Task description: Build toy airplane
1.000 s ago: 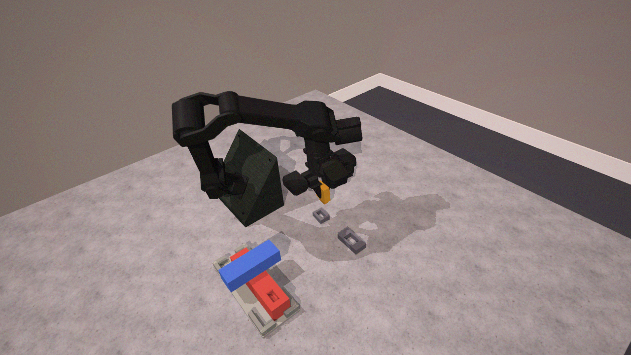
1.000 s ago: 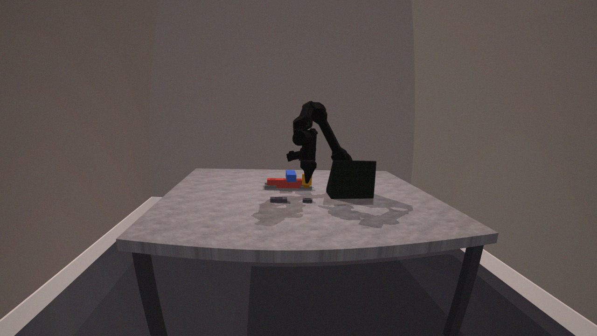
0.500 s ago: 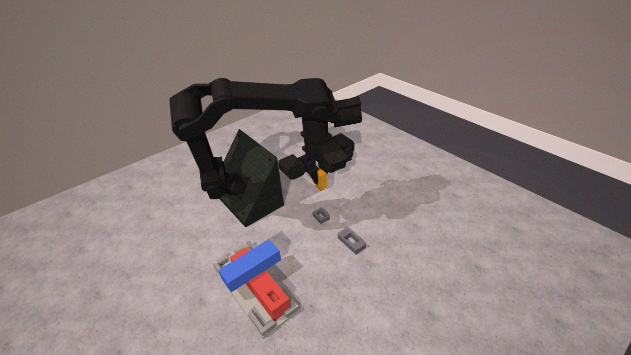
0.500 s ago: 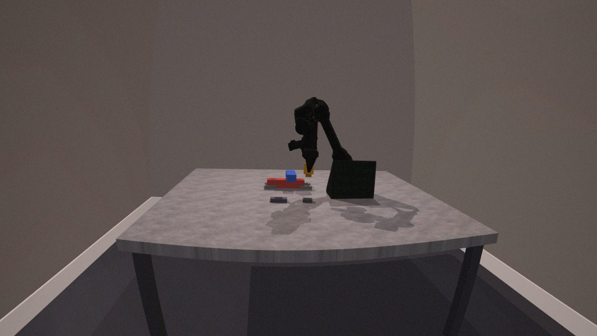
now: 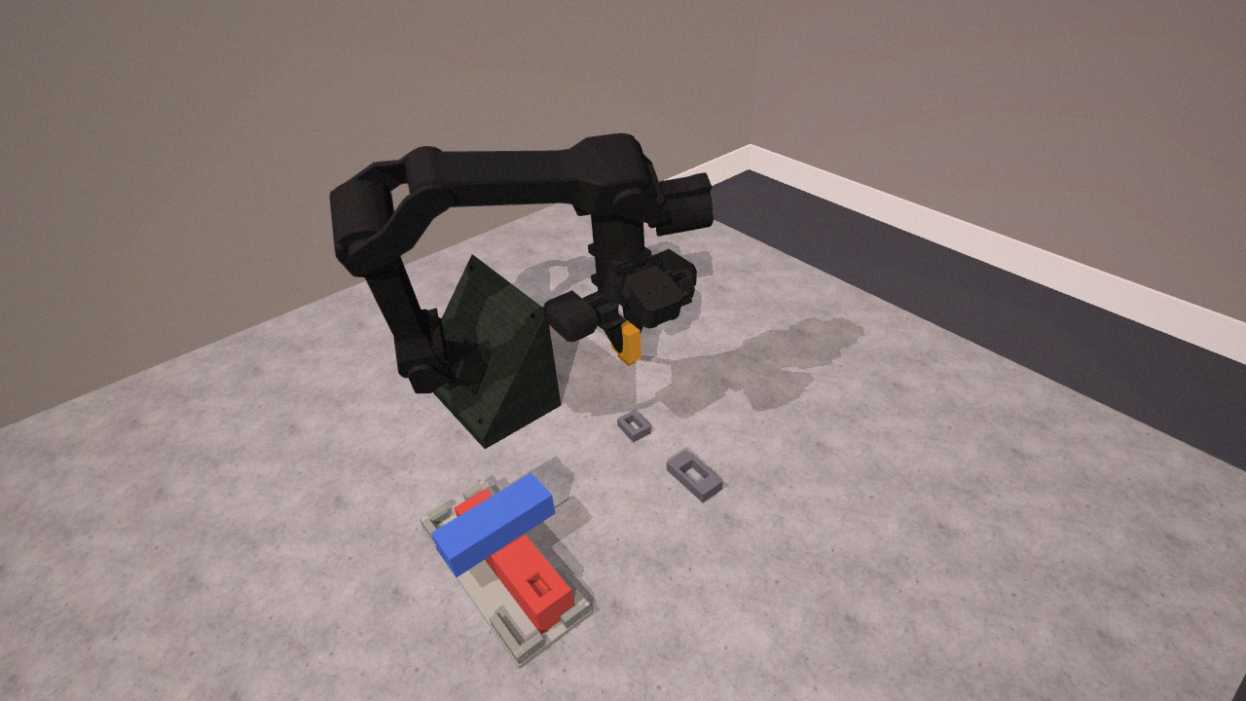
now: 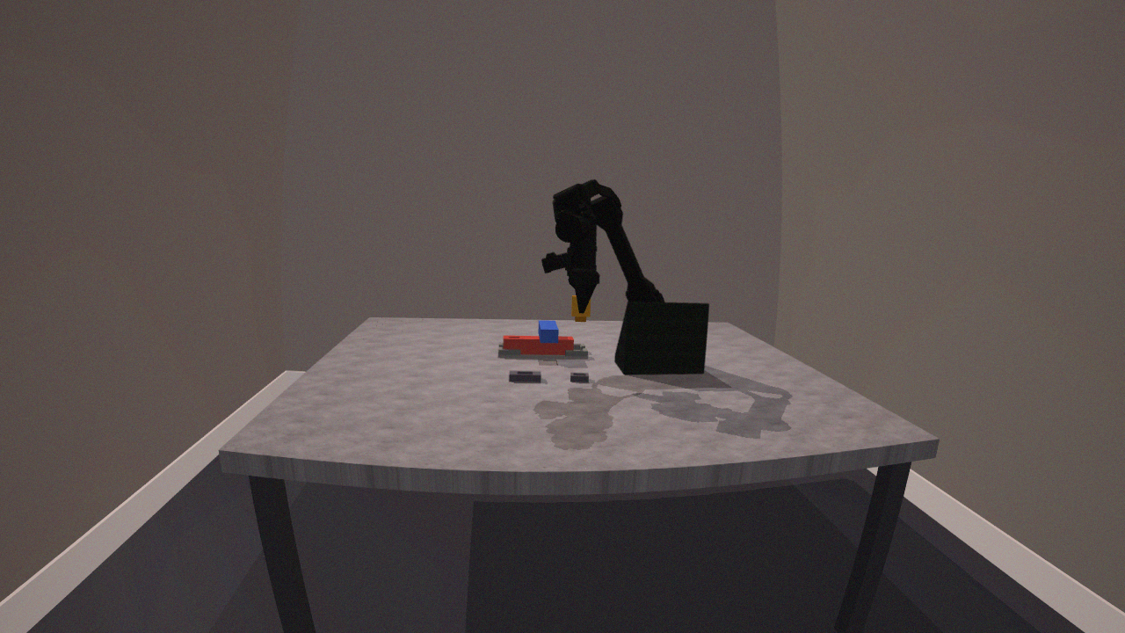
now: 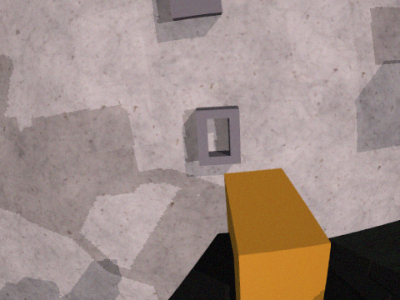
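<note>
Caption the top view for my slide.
Gripper holding the orange tail fin aloft, with the blue wing lying across the red fuselage in its jig.

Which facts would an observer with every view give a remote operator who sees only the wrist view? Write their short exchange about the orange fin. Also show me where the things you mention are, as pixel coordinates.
Operator: I see the orange fin (image 5: 631, 343) (image 6: 581, 307) (image 7: 277, 212) and a small grey frame (image 5: 634, 425) (image 6: 579, 377) (image 7: 235, 137). Where is the fuselage?
Observer: The top view shows the red fuselage (image 5: 527, 571) (image 6: 518, 345) lying in the pale jig (image 5: 492, 601) (image 6: 510, 353).
Operator: Is the wing on it?
Observer: Yes, the blue wing (image 5: 492, 523) (image 6: 547, 331) lies across the fuselage; its tab is hidden.
Operator: And the tail socket?
Observer: It is uncovered, at the fuselage end away from the wing.
</note>
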